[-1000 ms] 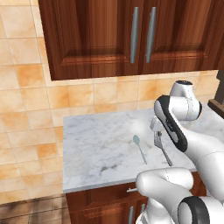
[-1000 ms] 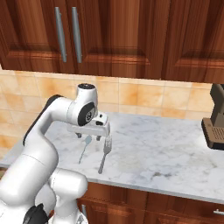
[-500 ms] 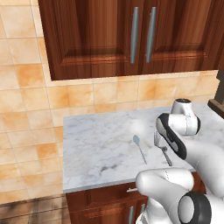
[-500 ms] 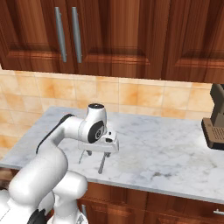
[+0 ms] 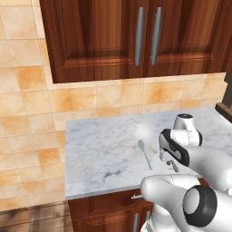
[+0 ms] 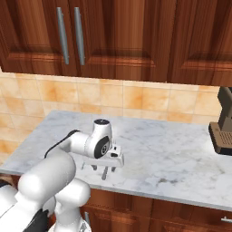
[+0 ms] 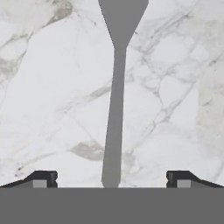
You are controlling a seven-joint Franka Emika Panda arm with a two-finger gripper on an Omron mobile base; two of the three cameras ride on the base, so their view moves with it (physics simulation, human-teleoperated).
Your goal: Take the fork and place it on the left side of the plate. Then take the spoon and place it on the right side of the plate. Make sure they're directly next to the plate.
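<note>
- Looking at my feeds, I've got the arm folded low over the marble counter (image 6: 172, 154), wrist bent so the hand points straight down near the front edge.
- From the hand view, the gripper (image 7: 111, 179) is spread wide with nothing between the tips; one dark fingertip (image 7: 43, 178) sits far off to each side of the fork (image 7: 116, 87) handle.
- That fork lies flat on the marble, a slim grey strip running up the middle of the hand view and flaring out toward the head at the top. Can't make out the tines from here.
- On the right base view the fork's handle end pokes out under the hand (image 6: 104, 173).
- Left base view shows the spoon (image 5: 144, 153), pale blue-grey with a small oval bowl, lying flat just beside the hand, apart from it.
</note>
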